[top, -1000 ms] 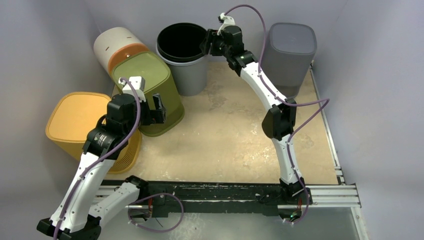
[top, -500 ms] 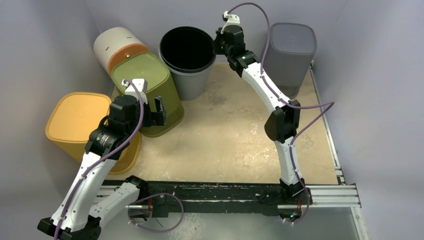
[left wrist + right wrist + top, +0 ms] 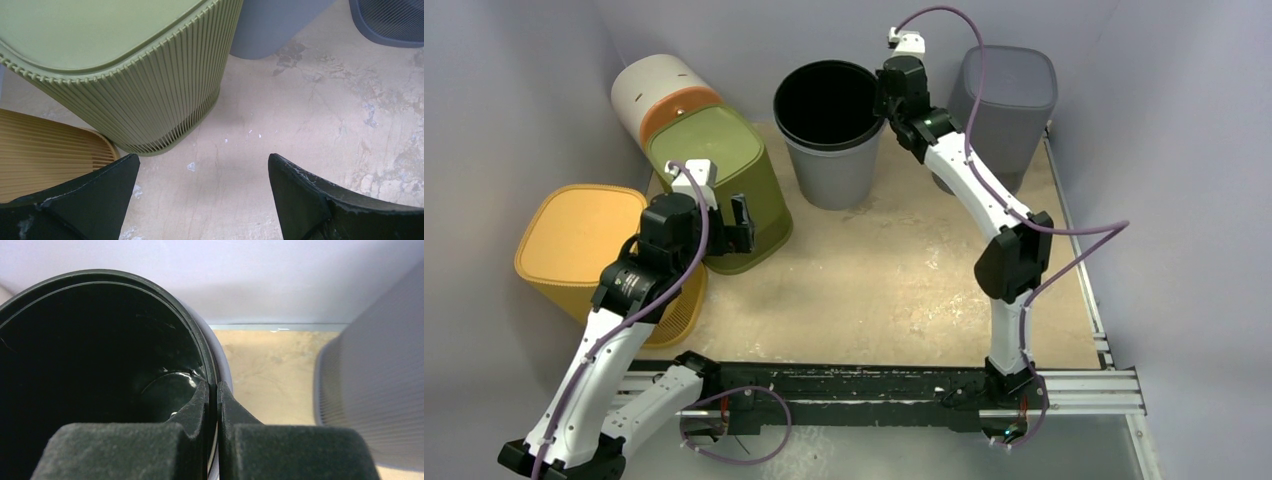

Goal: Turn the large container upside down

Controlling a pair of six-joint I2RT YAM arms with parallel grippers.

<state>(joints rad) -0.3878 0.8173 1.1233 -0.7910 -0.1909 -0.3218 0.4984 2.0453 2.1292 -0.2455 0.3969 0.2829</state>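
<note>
The right gripper [image 3: 212, 390] pinches the rim of the round grey bin [image 3: 829, 175], one finger inside, and has dragged it rightward from the green bin [image 3: 724, 175] toward the ribbed grey bin [image 3: 1009, 95] (upright yet, so the flip remains). The left gripper [image 3: 202, 167] hangs open.

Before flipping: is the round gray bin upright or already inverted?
Upright: the round gray bin has its open black mouth facing up, base down.

Even, soft light; sharp focus
</note>
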